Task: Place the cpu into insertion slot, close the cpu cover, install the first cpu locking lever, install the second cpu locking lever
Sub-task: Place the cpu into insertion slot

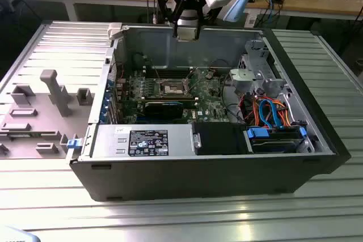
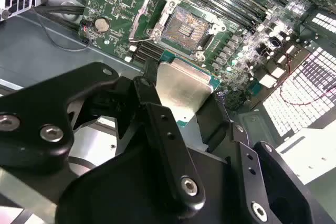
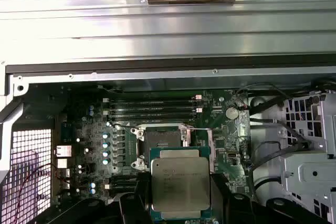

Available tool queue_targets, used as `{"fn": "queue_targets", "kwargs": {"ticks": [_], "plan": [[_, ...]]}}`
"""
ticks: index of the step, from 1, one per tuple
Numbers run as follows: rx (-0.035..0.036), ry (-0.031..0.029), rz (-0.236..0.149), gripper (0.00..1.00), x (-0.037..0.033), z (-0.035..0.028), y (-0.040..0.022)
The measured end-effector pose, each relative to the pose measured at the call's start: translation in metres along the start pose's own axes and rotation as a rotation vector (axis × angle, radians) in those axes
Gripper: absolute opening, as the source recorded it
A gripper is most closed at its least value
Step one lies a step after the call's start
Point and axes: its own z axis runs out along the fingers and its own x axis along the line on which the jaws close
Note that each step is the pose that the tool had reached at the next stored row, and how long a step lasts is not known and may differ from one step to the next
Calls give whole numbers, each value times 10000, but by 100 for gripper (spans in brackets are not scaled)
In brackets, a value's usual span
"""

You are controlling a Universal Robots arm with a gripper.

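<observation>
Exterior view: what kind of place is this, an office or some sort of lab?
Probably a robotics or electronics lab: an opened computer case sits on a ribbed metal table, cable-strewn wooden workbenches stand behind, and the gripper holds the cpu above the motherboard.

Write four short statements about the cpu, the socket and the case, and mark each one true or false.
1. The pincer is shut on the cpu. True.
2. The cpu sits in the insertion slot. False: the pincer holds it above the board, apart from the slot, whose pin field lies bare.
3. The computer case lies on its side with its open side up. True.
4. The blue and orange cables lie at the exterior view's left end of the case. False: they lie at the exterior view's right end.
</observation>
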Motion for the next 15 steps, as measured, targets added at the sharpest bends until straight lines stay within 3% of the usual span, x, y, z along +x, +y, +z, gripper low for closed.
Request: {"fn": "queue_targets", "kwargs": {"ticks": [15], "plan": [[0,0,0,55,91,64,-21]]}}
